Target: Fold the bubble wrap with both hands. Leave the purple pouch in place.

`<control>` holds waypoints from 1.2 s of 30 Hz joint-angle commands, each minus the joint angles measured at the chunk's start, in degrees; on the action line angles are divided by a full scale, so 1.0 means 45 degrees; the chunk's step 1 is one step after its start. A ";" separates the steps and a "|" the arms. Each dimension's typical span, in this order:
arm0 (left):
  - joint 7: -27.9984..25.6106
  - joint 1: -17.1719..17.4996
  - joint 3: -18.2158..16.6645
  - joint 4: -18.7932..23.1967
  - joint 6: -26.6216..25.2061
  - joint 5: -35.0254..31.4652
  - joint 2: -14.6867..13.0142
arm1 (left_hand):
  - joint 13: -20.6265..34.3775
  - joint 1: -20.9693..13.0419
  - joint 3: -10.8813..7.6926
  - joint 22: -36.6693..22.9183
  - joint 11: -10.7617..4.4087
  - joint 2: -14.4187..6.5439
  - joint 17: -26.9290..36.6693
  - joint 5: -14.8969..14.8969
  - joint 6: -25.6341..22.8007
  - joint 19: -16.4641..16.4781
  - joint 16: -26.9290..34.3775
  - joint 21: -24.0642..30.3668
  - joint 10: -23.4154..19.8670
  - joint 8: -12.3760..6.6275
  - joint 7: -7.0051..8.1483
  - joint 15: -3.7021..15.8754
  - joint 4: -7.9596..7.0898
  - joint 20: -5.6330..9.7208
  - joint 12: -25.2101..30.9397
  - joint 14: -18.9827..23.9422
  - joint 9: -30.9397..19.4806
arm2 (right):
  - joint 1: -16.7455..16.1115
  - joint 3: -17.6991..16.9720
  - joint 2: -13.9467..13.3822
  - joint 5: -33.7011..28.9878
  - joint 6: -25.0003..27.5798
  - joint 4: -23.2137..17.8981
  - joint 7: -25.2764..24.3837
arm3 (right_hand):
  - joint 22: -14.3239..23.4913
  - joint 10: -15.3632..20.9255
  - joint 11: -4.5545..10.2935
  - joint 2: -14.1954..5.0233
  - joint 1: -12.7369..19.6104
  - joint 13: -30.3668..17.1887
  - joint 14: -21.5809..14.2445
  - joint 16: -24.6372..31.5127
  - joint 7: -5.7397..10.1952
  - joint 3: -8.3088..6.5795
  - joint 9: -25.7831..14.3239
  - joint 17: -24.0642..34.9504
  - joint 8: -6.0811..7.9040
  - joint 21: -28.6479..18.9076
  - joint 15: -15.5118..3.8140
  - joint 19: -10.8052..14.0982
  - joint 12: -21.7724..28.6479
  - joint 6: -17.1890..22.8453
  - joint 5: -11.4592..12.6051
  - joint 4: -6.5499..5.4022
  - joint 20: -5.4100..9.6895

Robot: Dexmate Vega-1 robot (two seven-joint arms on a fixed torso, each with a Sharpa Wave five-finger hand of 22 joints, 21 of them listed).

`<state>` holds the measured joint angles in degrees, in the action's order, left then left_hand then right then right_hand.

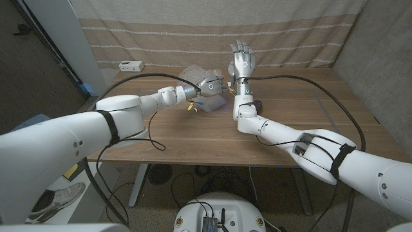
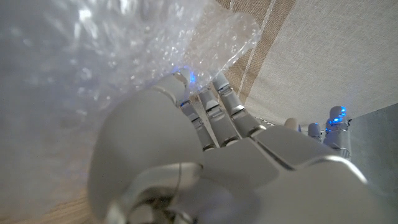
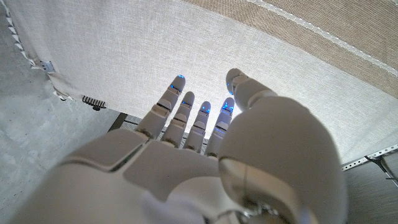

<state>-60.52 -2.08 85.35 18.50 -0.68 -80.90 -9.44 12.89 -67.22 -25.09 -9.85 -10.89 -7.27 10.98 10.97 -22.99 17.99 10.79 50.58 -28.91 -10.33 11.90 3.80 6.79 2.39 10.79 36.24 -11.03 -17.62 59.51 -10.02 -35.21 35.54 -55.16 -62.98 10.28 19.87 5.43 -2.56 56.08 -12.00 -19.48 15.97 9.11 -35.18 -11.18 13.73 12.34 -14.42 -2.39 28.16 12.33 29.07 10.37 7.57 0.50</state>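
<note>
The bubble wrap, a clear, crumpled sheet, lies bunched and partly lifted at the far middle of the tabletop. In the left wrist view its bubbled film billows up against the fingers.

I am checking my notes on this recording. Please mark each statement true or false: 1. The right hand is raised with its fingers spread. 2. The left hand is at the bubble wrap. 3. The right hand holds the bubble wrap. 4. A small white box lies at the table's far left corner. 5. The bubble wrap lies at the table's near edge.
1. True: the right hand stands upright, fingers apart.
2. True: the left hand reaches into the bubble wrap.
3. False: it holds nothing.
4. True: the white box lies there.
5. False: it lies toward the far side.
</note>
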 commanded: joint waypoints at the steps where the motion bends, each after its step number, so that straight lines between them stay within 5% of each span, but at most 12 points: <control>1: 0.0571 0.0179 0.0706 -0.0548 -0.1035 0.0518 0.0583 | -0.0083 0.1806 0.0515 0.0008 0.0167 0.0379 0.0011 -0.0205 0.1244 -0.0401 -0.0008 -0.0520 0.1506 0.0004 0.0112 0.1936 -0.0332 0.0359 0.0007 -0.1442 0.0042 | -0.0218 0.0117 -0.0445 -0.0400 0.0283 -0.0987 0.0099 | 0.0043 0.0113 0.0040 -0.0007 -0.0060 -0.0004 -0.0171 0.0025 0.0096 -0.0012 -0.0040 0.0035 -0.0020 -0.0014 -0.1831 0.0029 0.0017 0.0084 0.0005 0.0016 -0.0075; 6: 0.0218 0.0234 0.0934 -0.0548 -0.1667 0.0830 0.0569 | -0.0175 0.3954 0.1371 -0.0007 0.0146 0.1332 -0.0010 0.0040 0.2491 -0.0811 -0.0013 -0.1264 0.2622 0.0023 0.0032 0.1806 -0.0692 0.0083 0.0034 -0.2582 0.0075 | -0.0368 0.0037 -0.0557 -0.0535 0.0430 -0.1326 0.0193 | 0.0044 0.0098 0.0057 -0.0003 -0.0085 -0.0004 -0.0188 0.0019 0.0125 -0.0017 -0.0039 0.0033 -0.0048 -0.0002 -0.1845 0.0014 0.0004 0.0036 0.0014 0.0024 -0.0083; 9: -0.0021 0.0385 0.0852 -0.0557 -0.2270 0.1078 0.0557 | -0.0183 0.4290 0.1469 -0.0011 0.0300 0.1392 -0.0009 0.0146 0.2776 -0.1027 -0.0062 -0.1499 0.3001 0.0017 -0.0048 0.1605 -0.0741 -0.0058 0.0013 -0.3001 0.0077 | -0.0435 0.0011 -0.0620 -0.0617 0.0444 -0.1494 0.0259 | 0.0045 0.0106 0.0065 -0.0003 -0.0099 -0.0004 -0.0192 0.0013 0.0130 -0.0021 -0.0039 0.0032 -0.0055 0.0002 -0.1854 0.0013 0.0003 0.0029 0.0019 0.0028 -0.0083; 18: -0.0774 0.0769 0.0497 0.0325 -0.3686 0.3295 0.0279 | -0.0187 0.4273 0.0402 -0.0046 0.0697 -0.0709 0.0046 0.0084 0.2105 -0.0913 0.0133 -0.1726 0.2488 -0.0305 -0.0307 0.1136 -0.0926 -0.0737 0.0399 -0.3257 0.0064 | -0.0496 -0.0017 -0.0636 -0.0825 0.0372 -0.1657 0.0398 | 0.0047 0.0115 0.0071 -0.0008 -0.0128 -0.0005 -0.0218 0.0003 0.0129 -0.0039 -0.0038 0.0029 -0.0061 0.0014 -0.1855 0.0006 -0.0006 0.0045 0.0034 0.0046 -0.0091; 24: -0.0774 0.1927 -0.2888 0.2410 -0.4342 0.1800 -0.0489 | -0.0184 0.4121 -0.0616 -0.0081 0.0881 -0.1113 0.0064 0.0199 0.1513 -0.0689 0.0350 -0.1710 0.1742 -0.0361 -0.0414 0.0968 -0.1058 -0.1043 0.0631 -0.2753 0.0041 | -0.0603 -0.0059 -0.0728 -0.0891 0.0310 -0.1960 0.0626 | 0.0049 0.0194 0.0086 -0.0094 -0.0135 -0.0005 -0.0255 0.0034 0.0147 -0.0029 -0.0038 0.0061 -0.0035 0.0002 -0.1874 0.0058 0.0014 0.0139 0.0040 0.0044 -0.0077; 28: -0.0774 0.2528 -0.4634 0.3140 -0.4078 0.1213 -0.0638 | -0.0172 0.4743 -0.1075 -0.0091 0.0800 -0.0912 0.0062 0.0070 0.0508 -0.0481 0.0586 -0.1670 0.0782 -0.0561 -0.0504 0.1071 -0.1772 -0.1224 0.0906 -0.2011 -0.0001 | -0.0778 -0.0236 -0.0811 -0.0741 0.0079 -0.2317 0.0767 | 0.0054 0.0331 0.0093 -0.0237 -0.0171 -0.0005 -0.0431 0.0152 0.0114 0.0026 -0.0038 0.0128 -0.0012 -0.0032 -0.1882 0.0170 0.0050 0.0244 0.0033 0.0014 -0.0050; 33: -0.0774 0.3143 -0.6267 0.4244 -0.2875 0.1506 -0.1025 | -0.0159 0.5901 -0.1789 -0.0053 0.0838 -0.0727 -0.0107 -0.0067 -0.1944 0.0620 0.0832 -0.1518 -0.1148 -0.0972 -0.1022 0.1246 -0.2429 -0.1476 0.1349 -0.0212 -0.0028 | -0.1146 -0.0511 -0.1159 -0.0293 -0.0686 -0.3254 0.1480 | 0.0091 0.1163 -0.0166 -0.0426 -0.0832 -0.0019 -0.1244 0.0575 -0.0133 0.0408 -0.0039 0.0298 0.0078 -0.0181 -0.1892 0.0586 0.0298 0.0685 -0.0051 -0.0311 -0.0057; 36: -0.0774 0.3402 -0.6752 0.4764 -0.2366 0.2169 -0.1245 | -0.0159 0.6219 -0.2190 -0.0049 0.0739 -0.0647 -0.0149 -0.0076 -0.2951 0.1043 0.0888 -0.1494 -0.1920 -0.1098 -0.1269 0.1288 -0.2421 -0.1539 0.1474 0.0591 -0.0030 | -0.1256 -0.0539 -0.1243 -0.0238 -0.0901 -0.3513 0.1900 | 0.0111 0.1466 -0.0244 -0.0523 -0.1160 -0.0031 -0.1680 0.0794 -0.0342 0.0571 -0.0036 0.0390 0.0106 -0.0329 -0.1825 0.0962 0.0363 0.0884 -0.0074 -0.0457 -0.0090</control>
<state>-63.34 8.04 69.59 30.83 -17.15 -73.53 -11.95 11.98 -40.33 -33.53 -10.02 -7.31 -10.40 10.38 10.99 -32.55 21.23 14.43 43.54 -34.88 -14.62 6.91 3.26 -4.02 -4.29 16.78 36.25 -11.08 -20.96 58.54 -13.72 -38.11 35.32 -65.36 -58.96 10.55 25.20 4.63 -4.64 51.89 -12.01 -25.49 18.74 8.05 -33.12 -11.20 15.02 12.34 -15.14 -2.57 31.29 13.55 32.19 10.16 5.94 0.12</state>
